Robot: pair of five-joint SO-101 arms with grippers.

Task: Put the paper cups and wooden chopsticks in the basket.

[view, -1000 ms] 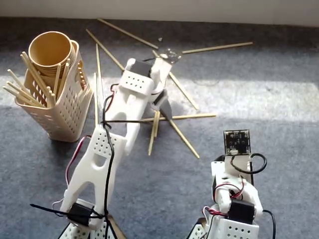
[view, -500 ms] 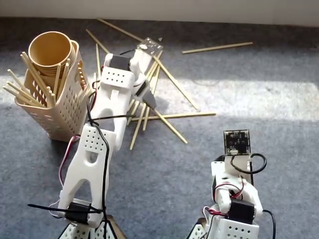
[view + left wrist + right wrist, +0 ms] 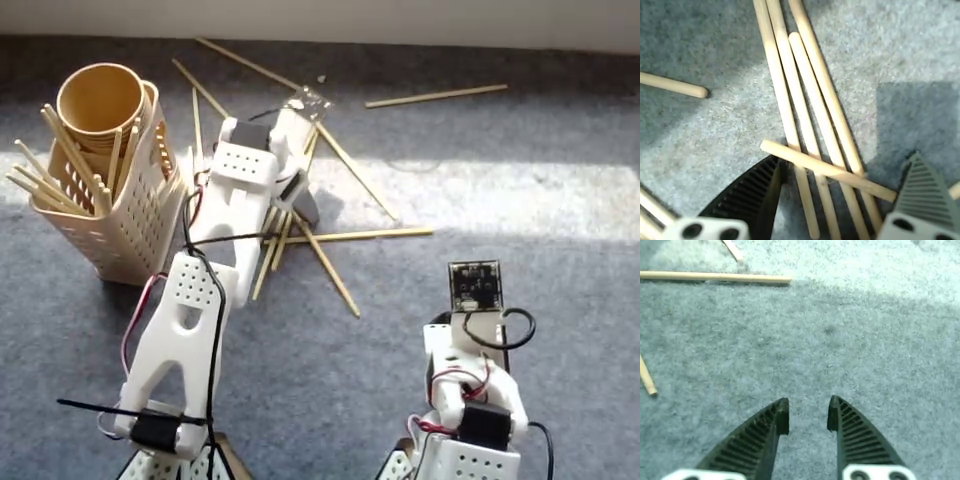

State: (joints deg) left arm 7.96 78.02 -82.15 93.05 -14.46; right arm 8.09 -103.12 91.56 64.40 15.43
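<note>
**Straddling a chopstick bundle, jaws spread**

Left gripper point(image 3: 846, 160): jaws spread wide, low over the grey carpet point(image 3: 560, 300), closed on nothing. Between them lie four parallel chopsticks point(image 3: 805, 100), side by side and running lengthwise away from the gripper. A fifth, the crossing chopstick point(image 3: 827, 170), lies slantwise on top of the four. One of its ends is just beside one jaw's tip, and the other is near the opposite jaw. High view puts this gripper near the carpet's middle, toward the far edge.

Right gripper point(image 3: 808, 405): jaws a little apart, bare carpet between them, near the carpet's near edge. A single stick point(image 3: 715, 276) lies crosswise well ahead of it.

Counts:
- Basket point(image 3: 135, 230): one, beige and slotted, standing toward the far-left corner.
- Paper cups point(image 3: 100, 100): a nested stack inside the basket, mouth up. Number in the stack cannot be told.
- Basket chopsticks point(image 3: 45, 170): a sheaf poking out on the side toward the left edge, too crowded to count.
- Loose sticks away from the jaws, high view: seven. Four lie toward the far edge near the basket, one is at the far right, one runs long and diagonal past the gripper, and one lies level at mid-carpet.
</note>
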